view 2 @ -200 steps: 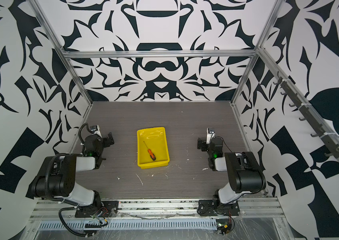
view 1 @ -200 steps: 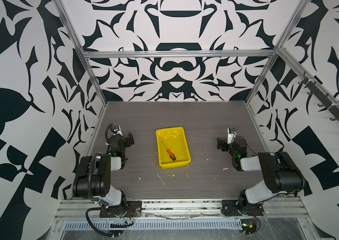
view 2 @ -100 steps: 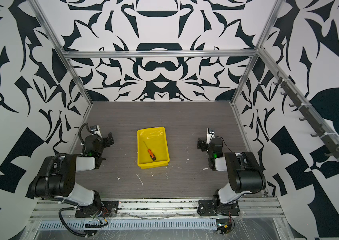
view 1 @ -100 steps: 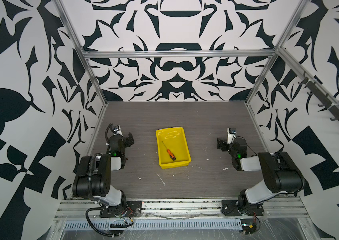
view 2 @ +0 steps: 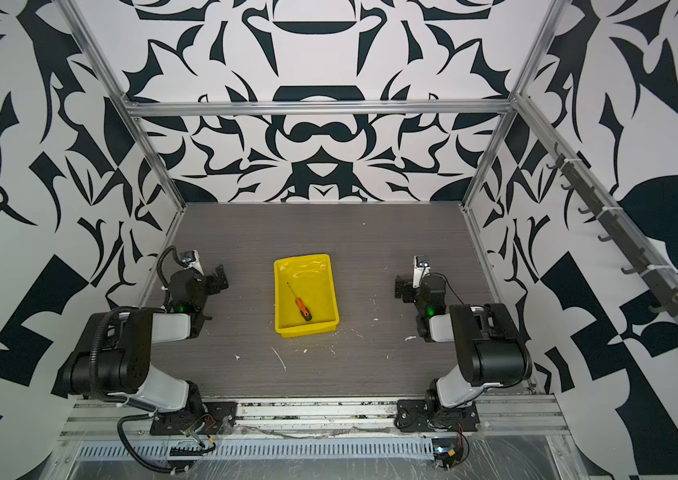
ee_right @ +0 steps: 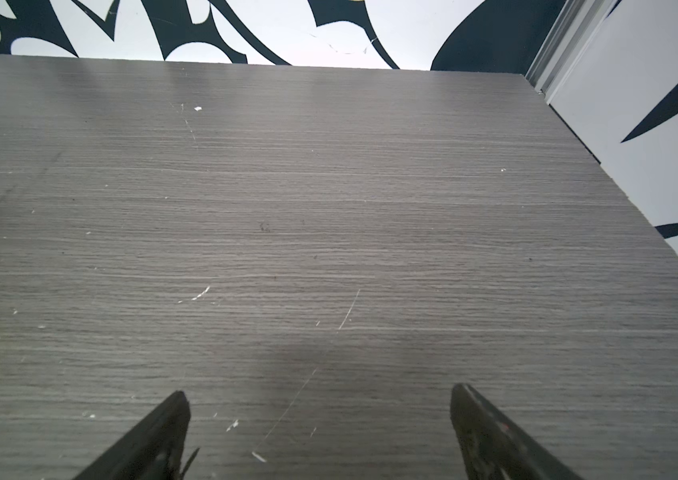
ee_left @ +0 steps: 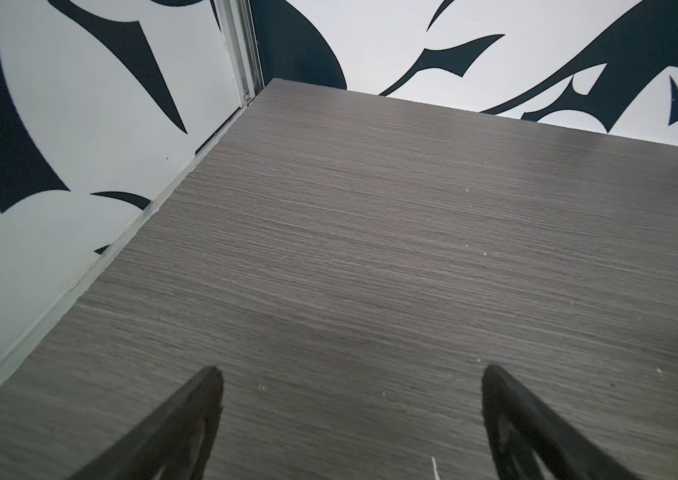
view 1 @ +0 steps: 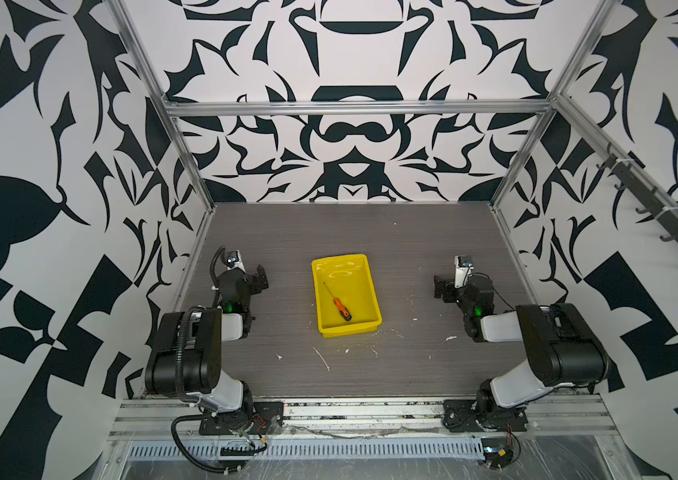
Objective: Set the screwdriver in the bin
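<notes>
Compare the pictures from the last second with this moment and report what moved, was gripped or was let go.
Nothing visibly changed. The screwdriver lies inside the bin as before. The left gripper and the right gripper stay open and empty over the table, each parked to its own side, clear of the bin.

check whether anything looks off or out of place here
Nothing serious. The screwdriver lies diagonally inside the bin, fully within its rim. The only oddity: white flecks and scratches on the table near the bin.
</notes>
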